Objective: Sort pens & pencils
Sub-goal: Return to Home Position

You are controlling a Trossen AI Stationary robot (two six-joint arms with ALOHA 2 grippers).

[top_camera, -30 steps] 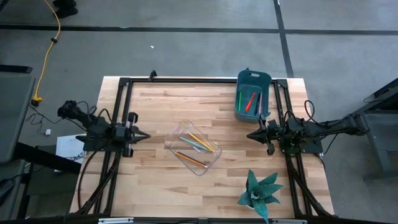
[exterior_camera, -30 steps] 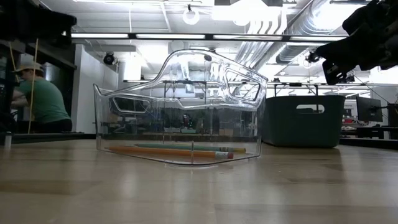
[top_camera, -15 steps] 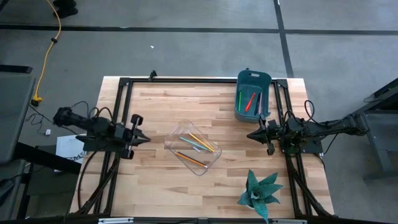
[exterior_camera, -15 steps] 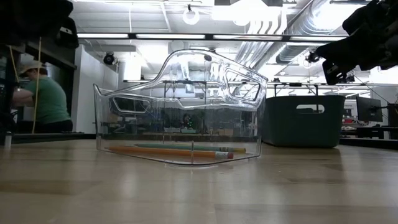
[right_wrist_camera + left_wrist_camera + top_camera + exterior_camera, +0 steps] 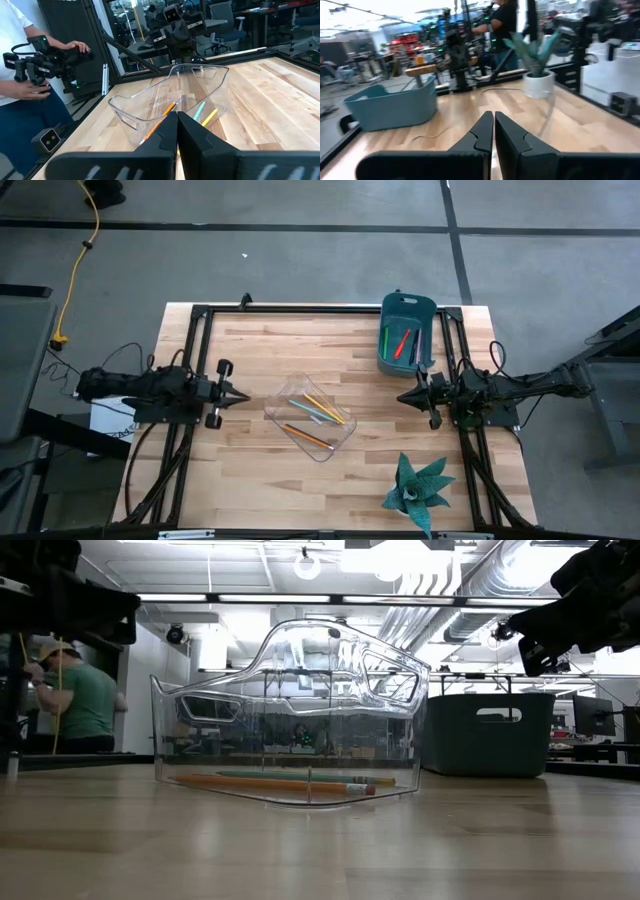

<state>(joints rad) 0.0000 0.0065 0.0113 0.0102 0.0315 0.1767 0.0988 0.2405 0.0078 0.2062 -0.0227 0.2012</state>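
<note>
My left claw (image 5: 238, 393) is pinched shut on nothing, its tips just left of the clear bin (image 5: 272, 412). Over the last second that arm has flattened out and stretched back past the table's (image 5: 250, 470) left edge, and its wrist has rolled over, though the tips have hardly shifted. My right claw (image 5: 403, 397) is shut and empty too, on the bin's other side, and has not moved at all. I take this as both arms settling into rest, with the sorting finished.

The pencils (image 5: 322, 409) lie inside the clear bin at mid-table: yellow-orange ones plus 1 teal-blue. The pens (image 5: 402, 343), 1 red-orange and 1 green that I can make out, sit in the teal bin (image 5: 408, 300) near my right arm. I see 0 sticks on bare wood.
</note>
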